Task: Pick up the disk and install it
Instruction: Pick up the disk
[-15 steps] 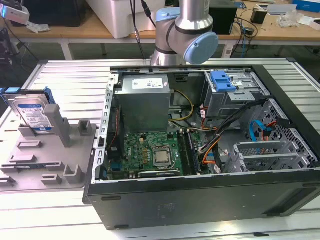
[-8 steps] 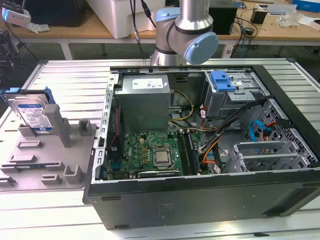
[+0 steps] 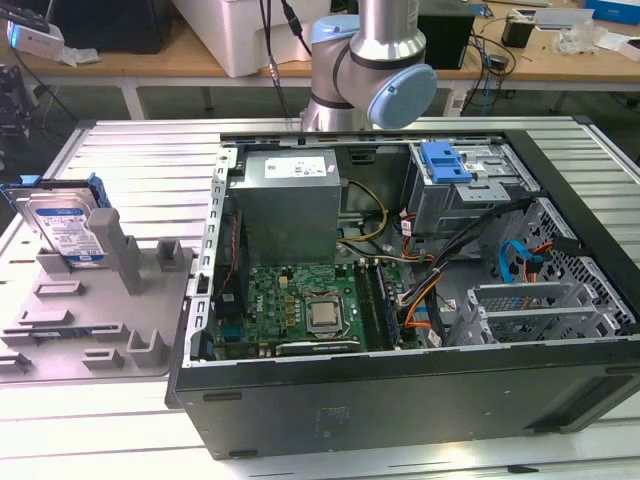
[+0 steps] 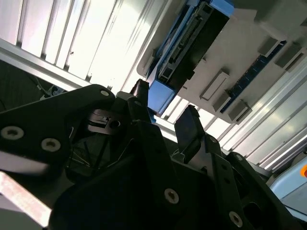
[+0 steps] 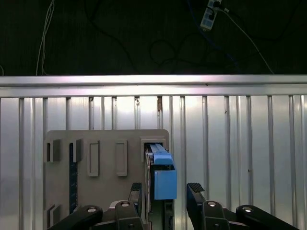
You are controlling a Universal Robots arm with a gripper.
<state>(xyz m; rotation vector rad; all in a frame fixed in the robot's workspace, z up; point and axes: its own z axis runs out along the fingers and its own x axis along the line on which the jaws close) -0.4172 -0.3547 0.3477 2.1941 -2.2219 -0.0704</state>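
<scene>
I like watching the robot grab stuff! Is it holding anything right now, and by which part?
Nothing is held. The gripper is open, and the disk stands untouched in its gray holder.

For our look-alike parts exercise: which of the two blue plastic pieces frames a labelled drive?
The disk standing in the grey stand at the exterior view's left; the blue tab inside the computer case is unlabelled.
</scene>
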